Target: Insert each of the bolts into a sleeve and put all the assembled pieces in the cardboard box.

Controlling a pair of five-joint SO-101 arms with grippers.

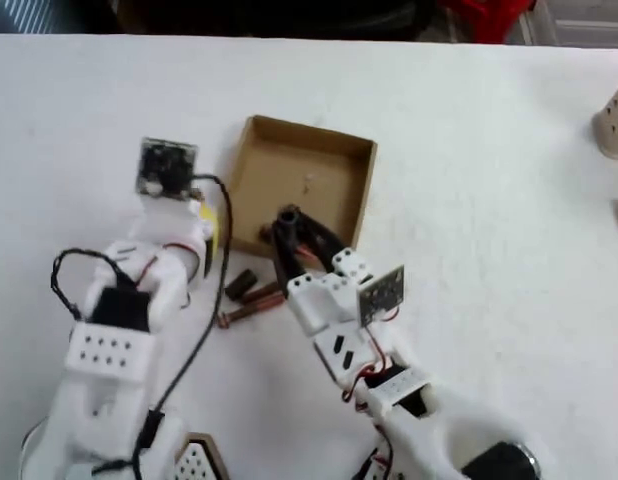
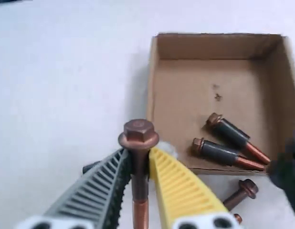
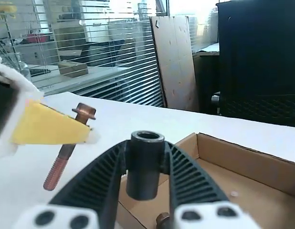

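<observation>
My left gripper (image 2: 138,157), with one grey and one yellow finger, is shut on a copper bolt (image 2: 138,136) held head up beside the cardboard box (image 2: 159,86). Two bolts in black sleeves (image 2: 231,135) (image 2: 219,153) lie inside the box near one wall. My right gripper (image 3: 145,155) is shut on an upright black sleeve (image 3: 145,164) with its bore open, just over the box's near edge (image 1: 251,245). The left gripper's yellow finger (image 3: 49,128) and its bolt (image 3: 66,152) hang close beside the sleeve. In the high view the left gripper is outside the box's left side, the right one over its near edge.
On the table in front of the box lie a loose black sleeve (image 1: 241,283) and two bare bolts (image 1: 259,296) (image 1: 237,315); one bolt (image 2: 241,192) lies just outside the box wall. A black cable (image 1: 204,330) runs down the left arm. A beige perforated block (image 1: 614,125) stands far right.
</observation>
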